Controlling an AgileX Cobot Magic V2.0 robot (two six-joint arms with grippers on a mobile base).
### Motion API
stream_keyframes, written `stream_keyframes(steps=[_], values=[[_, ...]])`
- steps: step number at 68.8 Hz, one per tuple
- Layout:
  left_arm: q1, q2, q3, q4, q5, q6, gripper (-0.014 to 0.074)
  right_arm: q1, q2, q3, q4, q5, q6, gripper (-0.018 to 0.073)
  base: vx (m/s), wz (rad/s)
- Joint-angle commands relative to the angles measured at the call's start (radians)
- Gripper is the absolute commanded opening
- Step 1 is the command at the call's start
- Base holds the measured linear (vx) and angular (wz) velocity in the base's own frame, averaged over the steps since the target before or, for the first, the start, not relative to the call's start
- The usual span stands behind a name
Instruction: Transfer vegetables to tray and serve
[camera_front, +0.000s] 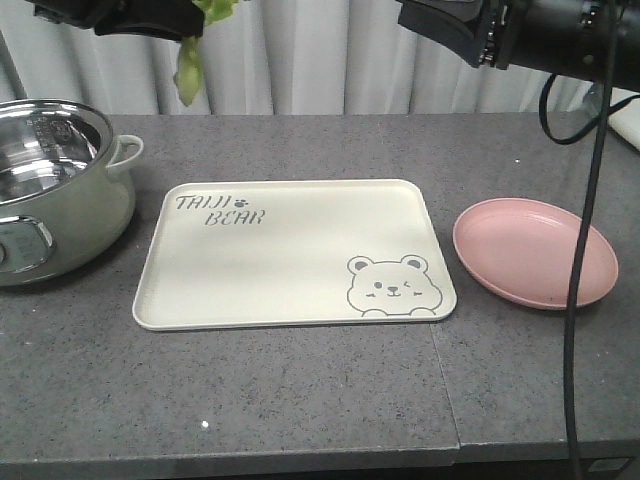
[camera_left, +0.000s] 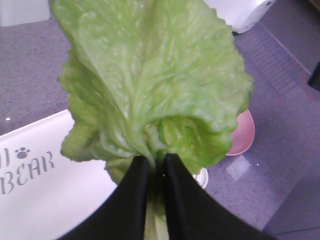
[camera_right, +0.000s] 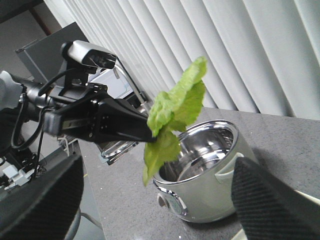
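Note:
My left gripper (camera_left: 155, 161) is shut on the vegetables (camera_left: 150, 75), a crinkled light-green lettuce bunch pinched at its pale stem. In the front view the leaves (camera_front: 190, 60) hang high at the top left, above the gap between the pot and the cream tray (camera_front: 290, 250). The tray with the bear drawing lies flat in the middle of the table, with nothing on it. My right gripper (camera_right: 155, 200) is open and holds nothing. It is raised at the right and faces the lettuce (camera_right: 172, 120) and the pot.
A pale-green pot with a steel inner bowl (camera_front: 50, 190) stands at the table's left. A round pink plate (camera_front: 535, 250) lies right of the tray. The right arm's black cable (camera_front: 580, 250) hangs down over the plate. Curtains close the back.

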Motion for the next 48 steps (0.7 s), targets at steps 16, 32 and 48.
stream_keyframes(steps=[16,32,48], values=[[-0.11,-0.035,-0.027,-0.045,-0.094,0.026,-0.0008,0.018,0.061,-0.152,0.111,-0.051,0.028,0.0582,0.0,0.0],[-0.156,-0.031,-0.027,-0.044,-0.134,0.027,-0.0008,0.037,0.1,-0.173,0.111,-0.049,0.044,0.0582,0.0,0.0],[-0.174,0.0,-0.027,-0.034,-0.123,0.027,-0.0008,0.086,0.105,-0.173,0.111,-0.1,0.032,0.0582,0.0,0.0]])
